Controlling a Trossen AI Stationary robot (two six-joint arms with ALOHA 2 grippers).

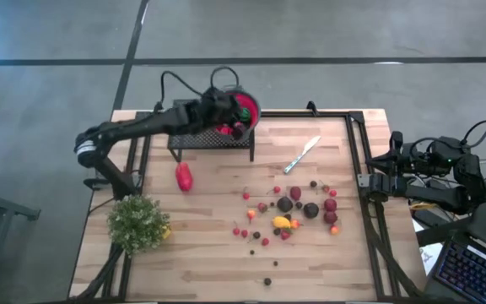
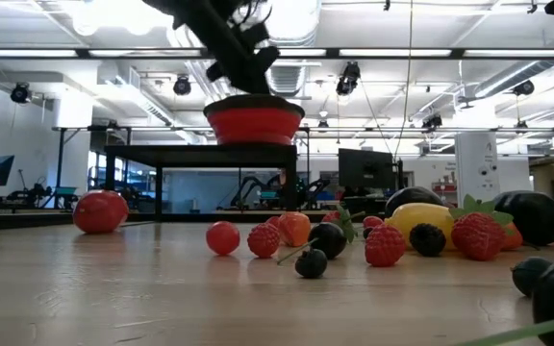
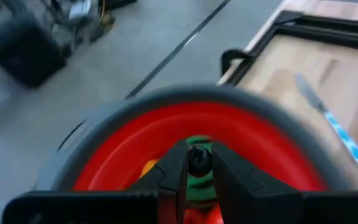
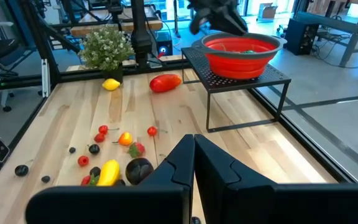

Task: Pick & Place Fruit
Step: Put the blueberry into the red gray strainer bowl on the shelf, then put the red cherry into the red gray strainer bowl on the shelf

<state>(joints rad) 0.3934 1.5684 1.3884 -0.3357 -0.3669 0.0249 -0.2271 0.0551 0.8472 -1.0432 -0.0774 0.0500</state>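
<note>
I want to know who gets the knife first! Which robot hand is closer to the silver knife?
Probably the right. The left gripper hovers over the red bowl, just across from the knife. The right gripper waits at the table's right edge, slightly closer.

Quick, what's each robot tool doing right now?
Left tool: over the red bowl, closed on a small dark berry.
Right tool: closed, holding nothing, waiting at the table's right edge.

No text, label, brand or number can be read anywhere.
</note>
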